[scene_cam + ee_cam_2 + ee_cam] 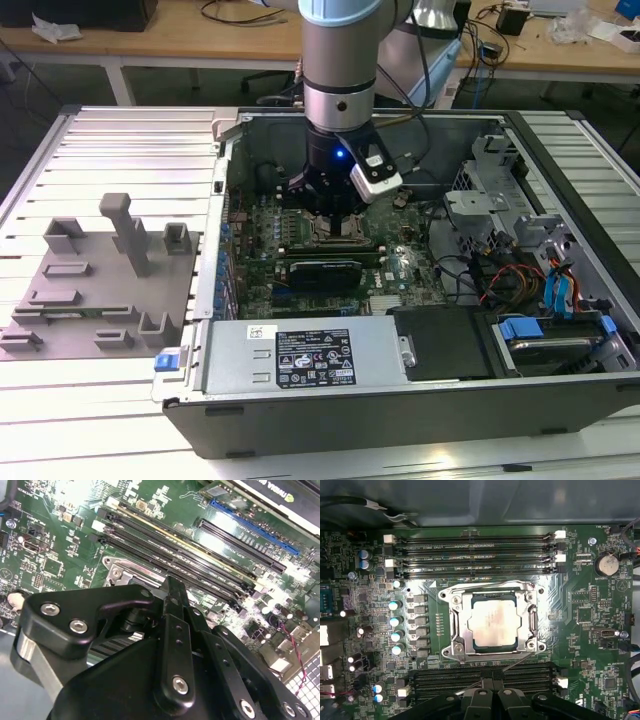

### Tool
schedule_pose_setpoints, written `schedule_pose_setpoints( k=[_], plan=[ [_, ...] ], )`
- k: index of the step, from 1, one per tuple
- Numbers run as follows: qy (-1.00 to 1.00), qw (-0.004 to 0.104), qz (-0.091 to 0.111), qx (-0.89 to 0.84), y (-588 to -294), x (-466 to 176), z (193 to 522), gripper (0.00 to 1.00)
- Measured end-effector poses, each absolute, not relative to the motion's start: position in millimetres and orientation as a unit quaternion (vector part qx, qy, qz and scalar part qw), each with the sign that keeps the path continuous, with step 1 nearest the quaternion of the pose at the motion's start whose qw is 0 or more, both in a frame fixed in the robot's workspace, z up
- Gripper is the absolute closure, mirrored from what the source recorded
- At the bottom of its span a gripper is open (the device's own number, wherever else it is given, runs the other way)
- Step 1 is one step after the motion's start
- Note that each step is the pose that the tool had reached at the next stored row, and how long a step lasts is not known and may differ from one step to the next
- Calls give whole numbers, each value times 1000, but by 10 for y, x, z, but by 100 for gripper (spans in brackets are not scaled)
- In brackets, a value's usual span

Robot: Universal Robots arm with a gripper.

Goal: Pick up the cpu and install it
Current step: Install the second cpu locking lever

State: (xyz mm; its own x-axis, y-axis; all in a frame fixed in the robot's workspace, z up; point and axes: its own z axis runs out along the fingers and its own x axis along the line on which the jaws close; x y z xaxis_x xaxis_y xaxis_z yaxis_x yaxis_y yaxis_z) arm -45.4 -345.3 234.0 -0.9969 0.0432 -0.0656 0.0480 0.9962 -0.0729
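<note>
The cpu (493,623) we see seated flat in its socket (493,623), directly below the gripper (490,690); its jaws are shut.

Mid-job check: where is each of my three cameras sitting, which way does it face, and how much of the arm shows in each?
Exterior view: off the arm, above the front of the open computer case, looking down into it; the arm reaches down to the motherboard.
First wrist view: on the arm, facing straight down at the cpu lying in its socket frame; the end effector edges the picture.
Second wrist view: on the arm, looking obliquely across the memory slots; the end effector's black linkage fills the foreground.
Both wrist views share the memory slots.
</note>
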Motion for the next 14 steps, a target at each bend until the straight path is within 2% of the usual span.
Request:
schedule_pose_setpoints(
  k=[14],
  plan=[
    [998, 36, -37, 22, -3456, -629, 2313, 89]
  ],
)
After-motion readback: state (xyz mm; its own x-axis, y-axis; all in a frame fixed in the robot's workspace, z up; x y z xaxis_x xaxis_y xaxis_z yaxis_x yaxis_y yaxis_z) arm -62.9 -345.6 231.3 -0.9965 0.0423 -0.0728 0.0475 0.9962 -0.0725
